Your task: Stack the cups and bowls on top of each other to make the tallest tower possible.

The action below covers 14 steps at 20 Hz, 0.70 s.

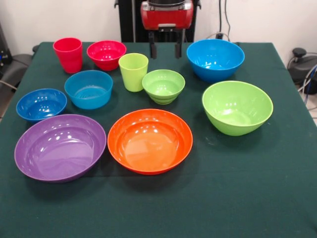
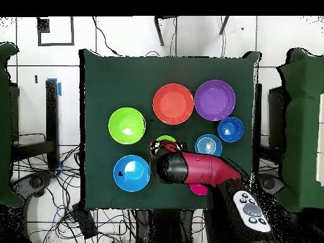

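Stacking not begun: we see cups & bowls all separate on worktop [image 1: 277,198]. Gripper [image 1: 166,49] empty, fingers apart, hovering behind lime-green cup [image 1: 133,71]. Next, we reckon: drop onto a cup, e.g. red cup [image 1: 68,54], w/ teal bowl [image 1: 88,89] as base.

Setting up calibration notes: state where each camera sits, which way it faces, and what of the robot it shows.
Front view: across the table from the robot, facing it; shows the gripper, fingers apart, hanging above the far edge.
Overhead view: above the table, looking straight down; shows the red arm reaching over the cups.
Shared: the orange bowl, purple bowl, large green bowl.
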Each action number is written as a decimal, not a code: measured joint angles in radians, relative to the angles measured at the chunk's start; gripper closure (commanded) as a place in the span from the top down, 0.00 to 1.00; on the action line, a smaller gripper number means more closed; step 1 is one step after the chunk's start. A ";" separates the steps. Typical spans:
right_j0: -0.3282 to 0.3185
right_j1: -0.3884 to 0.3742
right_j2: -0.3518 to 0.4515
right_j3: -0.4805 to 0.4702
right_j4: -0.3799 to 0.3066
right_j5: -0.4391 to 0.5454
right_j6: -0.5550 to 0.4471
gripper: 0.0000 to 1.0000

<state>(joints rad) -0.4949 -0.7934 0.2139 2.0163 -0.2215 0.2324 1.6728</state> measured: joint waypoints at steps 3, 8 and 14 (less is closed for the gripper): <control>-0.019 0.005 0.000 -0.014 -0.023 0.000 0.000 1.00; -0.041 0.005 0.006 -0.030 -0.054 0.020 0.000 1.00; -0.059 0.005 0.024 -0.042 -0.085 0.116 0.000 1.00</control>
<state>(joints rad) -0.5537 -0.7885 0.2381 1.9743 -0.3066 0.3482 1.6728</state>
